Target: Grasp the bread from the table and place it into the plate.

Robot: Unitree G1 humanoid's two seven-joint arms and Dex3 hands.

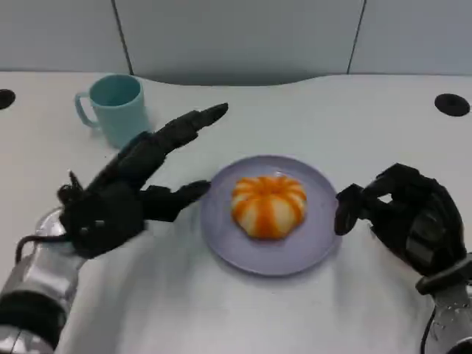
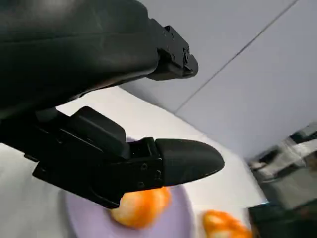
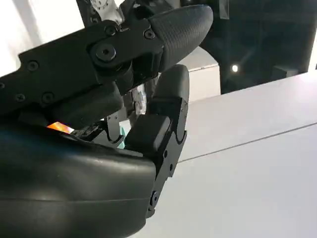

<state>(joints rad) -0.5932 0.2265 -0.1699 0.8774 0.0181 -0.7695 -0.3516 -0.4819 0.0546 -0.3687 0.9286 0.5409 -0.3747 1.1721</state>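
Silver forearms are entering the head view at both lower corners. Left hand [image 1: 122,195] is held well above the white table [image 1: 221,317], just left of the plate [image 1: 310,243], its fingers spreading apart and holding nothing: the long fingers [image 1: 188,127] are reaching up and to the right toward the far side of the table, while a shorter one [image 1: 181,195] is pointing at the plate's left rim, coming very close to it; whether it is touching cannot be told. Right hand [image 1: 402,210] is sitting just right of the plate, its fingers curling inward with nothing between them, the tips hanging near the plate's right rim but apart from it.

Bread [image 1: 268,204], a round orange bun with pale stripes, is resting in the middle of the lavender plate, and neither hand is touching it. A light blue cup [image 1: 114,107] is standing upright behind the left hand, handle turning to the left, well apart from the plate.

From the left wrist, the black fingers [image 2: 183,161] are stretching over the plate [image 2: 173,225], with the bread [image 2: 141,206] showing blurred beneath them. From the right wrist, the hand's dark shell and bent fingers [image 3: 168,124] are blocking most of the scene, with grey wall panels beyond.
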